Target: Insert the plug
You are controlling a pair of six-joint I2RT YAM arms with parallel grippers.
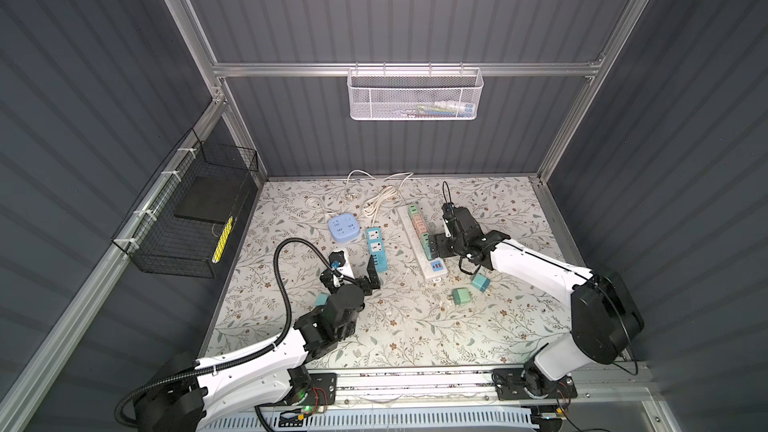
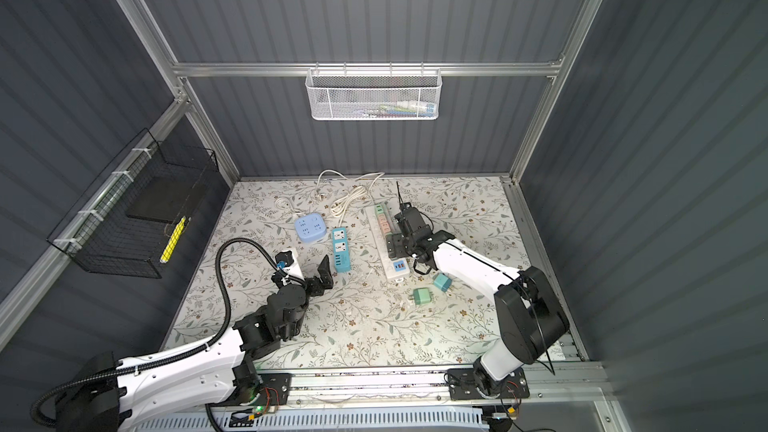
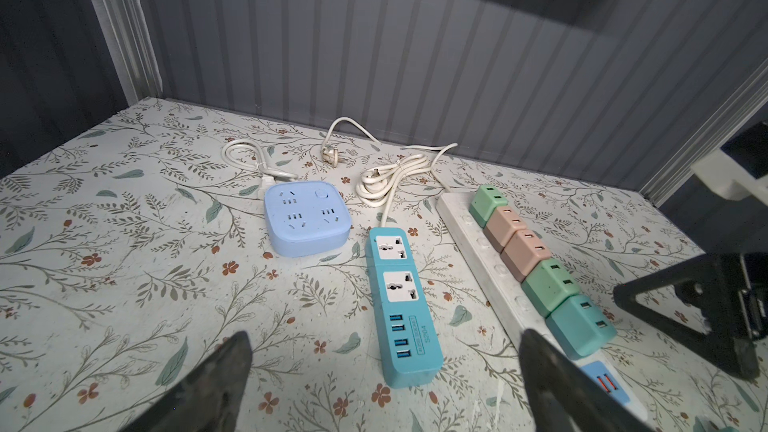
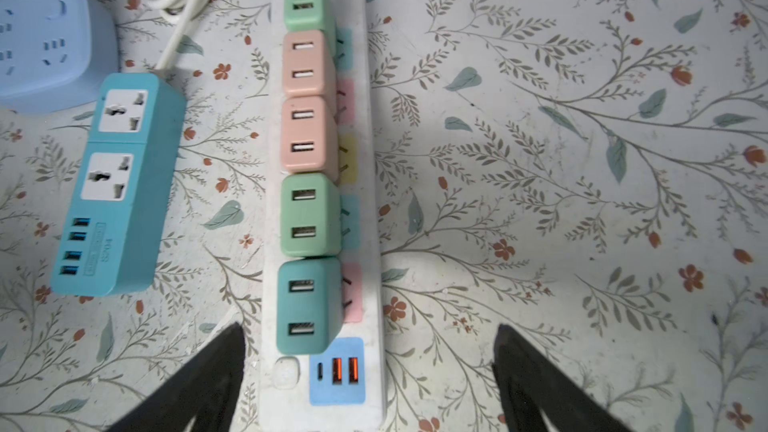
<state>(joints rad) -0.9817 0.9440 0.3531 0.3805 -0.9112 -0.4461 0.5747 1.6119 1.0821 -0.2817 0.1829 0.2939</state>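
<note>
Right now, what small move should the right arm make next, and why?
Probably back the open right gripper off the white strip toward the loose teal adapter: it holds nothing, and the strip's five adapters look seated.

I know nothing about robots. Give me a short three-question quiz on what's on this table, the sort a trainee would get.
1. True or false: the right gripper is clamped on something.
2. How many cube chargers are plugged into the white power strip?
3. What colour is the plugged-in cube nearest the strip's USB ports? A pink, B teal, C yellow.
Key: 1 false, its jaws stand open and empty. 2 five. 3 B, the teal cube.
</note>
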